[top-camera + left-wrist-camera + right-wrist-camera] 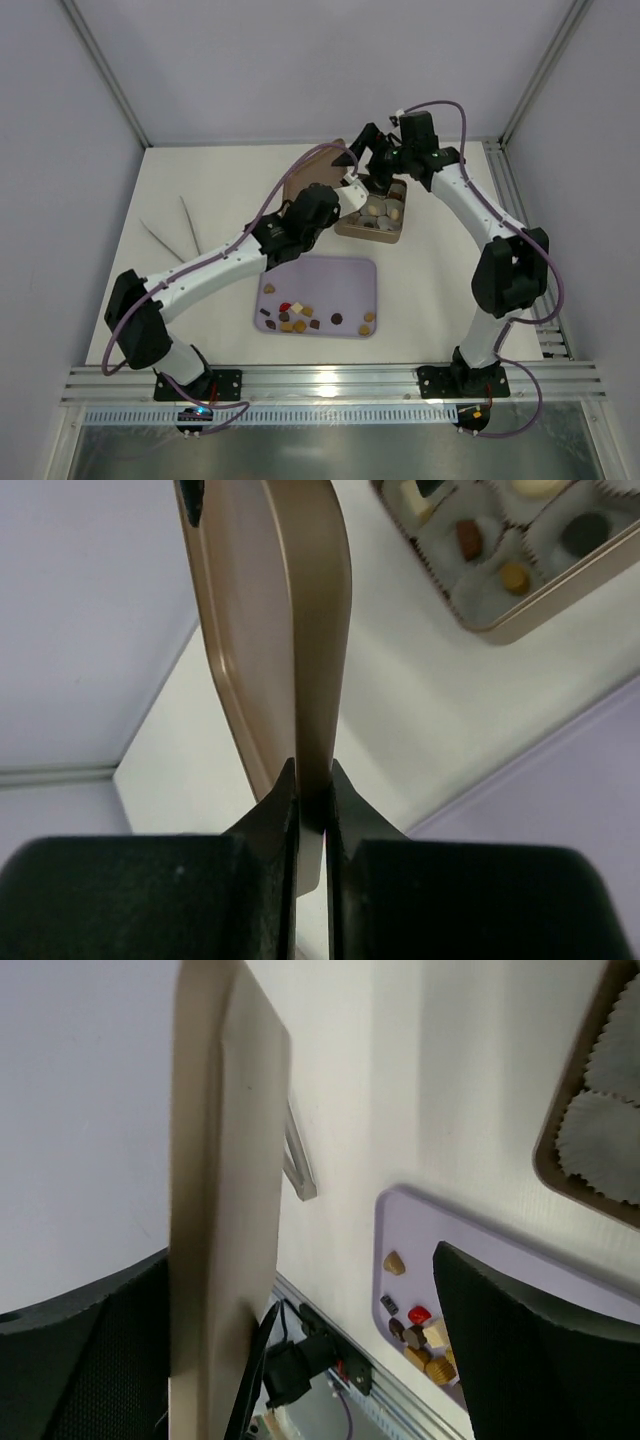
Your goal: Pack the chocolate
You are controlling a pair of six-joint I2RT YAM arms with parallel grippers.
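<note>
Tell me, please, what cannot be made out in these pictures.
- Top view: the right arm covers part of the box; its filled cups cannot be counted.
- Left wrist view: the frame's edge cuts the box; the lid, pinched in the left claw, hides the table behind.
- Right wrist view: a finger of the open right claw covers some chocolate on the tray.

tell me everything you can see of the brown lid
The brown lid is flat and golden-brown, with rounded corners and a shallow raised rim, metallic-looking and smooth. It is held on edge, roughly upright, left of the chocolate box. The left gripper is shut on its rim. The right gripper is open, its fingers either side of the lid; whether they touch is unclear.
</note>
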